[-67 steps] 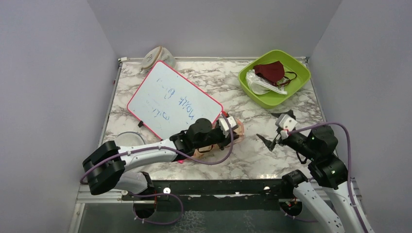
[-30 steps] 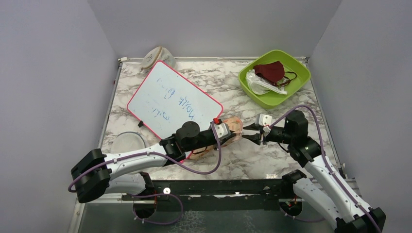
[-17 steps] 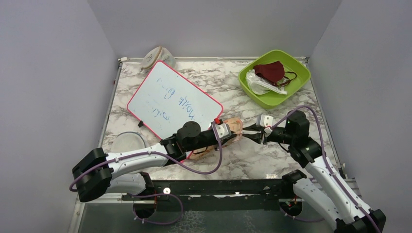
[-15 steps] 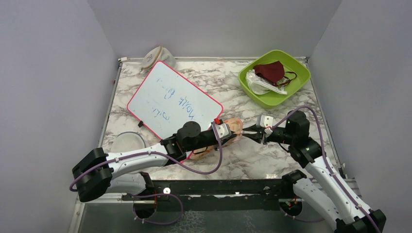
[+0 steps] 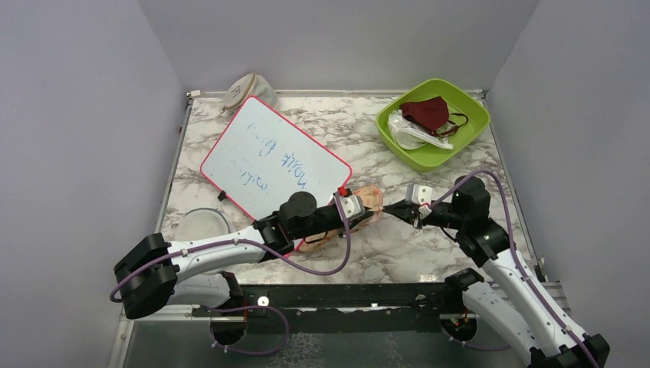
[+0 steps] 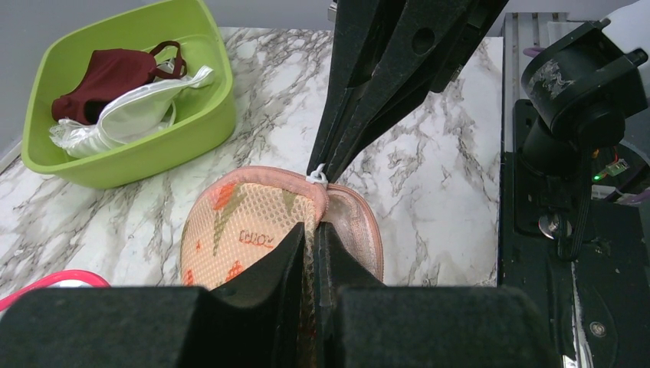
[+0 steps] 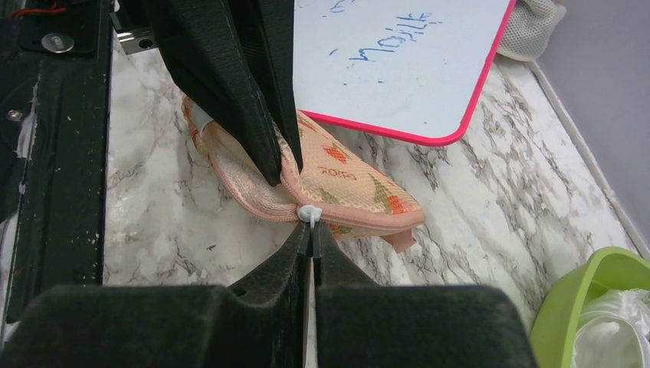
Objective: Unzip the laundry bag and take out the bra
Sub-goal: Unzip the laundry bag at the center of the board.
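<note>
The laundry bag (image 5: pixel 370 199) is held up above the marble table between my two arms, a peach mesh pouch with orange and green prints and pink zip edging (image 7: pixel 253 201). My left gripper (image 6: pixel 312 230) is shut on the mesh wall of the bag (image 6: pixel 238 230) near its rounded end. My right gripper (image 7: pixel 310 226) is shut on the small white zip pull (image 7: pixel 307 212), which sits on the pink edging; from the left wrist the pull (image 6: pixel 316 178) shows at the tips of the right fingers. The zip gapes a little beside the left fingers. The bra in the bag is hidden.
A pink-framed whiteboard (image 5: pixel 272 157) lies tilted just behind the bag. A green bin (image 5: pixel 469 130) at the back right holds a maroon bra (image 5: pixel 425 113) and a white bra. A beige rounded fabric thing (image 5: pixel 247 90) sits at the back left, a round clear dish (image 5: pixel 201 224) at the near left.
My right gripper's jaws have closed on the zip pull. The left arm and the bag have stayed where they were.
</note>
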You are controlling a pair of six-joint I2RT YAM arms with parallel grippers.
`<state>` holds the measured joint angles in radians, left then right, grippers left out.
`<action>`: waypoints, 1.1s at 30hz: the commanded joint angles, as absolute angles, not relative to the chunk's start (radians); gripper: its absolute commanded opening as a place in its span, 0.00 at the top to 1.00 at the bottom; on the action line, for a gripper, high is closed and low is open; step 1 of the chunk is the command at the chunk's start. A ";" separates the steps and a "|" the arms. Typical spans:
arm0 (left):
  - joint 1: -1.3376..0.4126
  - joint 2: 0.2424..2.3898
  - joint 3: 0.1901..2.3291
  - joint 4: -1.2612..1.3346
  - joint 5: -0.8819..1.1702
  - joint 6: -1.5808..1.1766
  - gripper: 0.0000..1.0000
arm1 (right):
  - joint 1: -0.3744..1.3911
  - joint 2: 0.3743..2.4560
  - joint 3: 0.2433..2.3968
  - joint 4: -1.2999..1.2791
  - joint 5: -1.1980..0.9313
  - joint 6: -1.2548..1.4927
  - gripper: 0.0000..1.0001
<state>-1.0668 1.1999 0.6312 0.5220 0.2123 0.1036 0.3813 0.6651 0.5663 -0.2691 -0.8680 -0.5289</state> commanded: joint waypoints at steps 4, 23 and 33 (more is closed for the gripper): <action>-1.063 1.201 0.644 0.562 0.236 0.106 1.00 | 0.382 0.672 0.566 -0.245 -0.797 -0.498 0.99; -1.063 1.254 0.679 0.563 0.343 0.042 1.00 | 0.381 0.769 0.544 -0.156 -0.678 -0.425 0.99; -1.065 1.290 0.695 0.566 0.387 0.010 1.00 | 0.382 0.884 0.491 0.069 -0.597 -0.220 0.99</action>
<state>-1.0477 1.2919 0.6479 0.5266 0.2676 0.0509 0.3855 0.8684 0.5262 -0.1032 -0.7002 -0.3122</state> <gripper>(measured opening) 0.009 0.010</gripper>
